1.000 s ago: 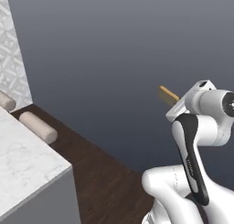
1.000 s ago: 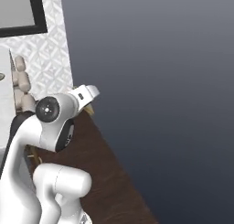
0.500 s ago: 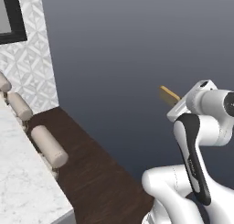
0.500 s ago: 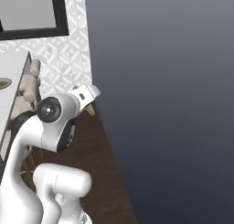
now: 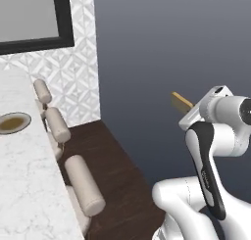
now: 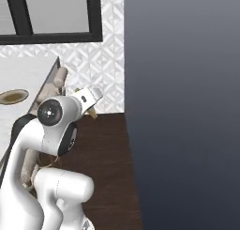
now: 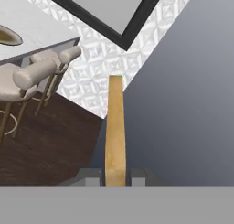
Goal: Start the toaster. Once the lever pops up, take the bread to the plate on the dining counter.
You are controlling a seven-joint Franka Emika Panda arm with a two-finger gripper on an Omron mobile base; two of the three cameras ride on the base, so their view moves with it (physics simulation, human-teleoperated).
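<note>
We see flat, even, rendered light with no clear source. The grey wall (image 5: pixel 171 43) fades from paler at the top to darker lower down. Soft shading sits under the stools (image 5: pixel 84 185). The white bench (image 5: pixel 24 185) looks bright, without glare. Edges are slightly soft and pixelated.

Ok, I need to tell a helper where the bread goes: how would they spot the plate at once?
Start at the white marble dining counter that runs up to the patterned wall under the black-framed window. The plate lies flat on it toward the wall end, near the row of beige stools. It is the one round, olive-tan dish with a paler rim on that pale slab.
</note>
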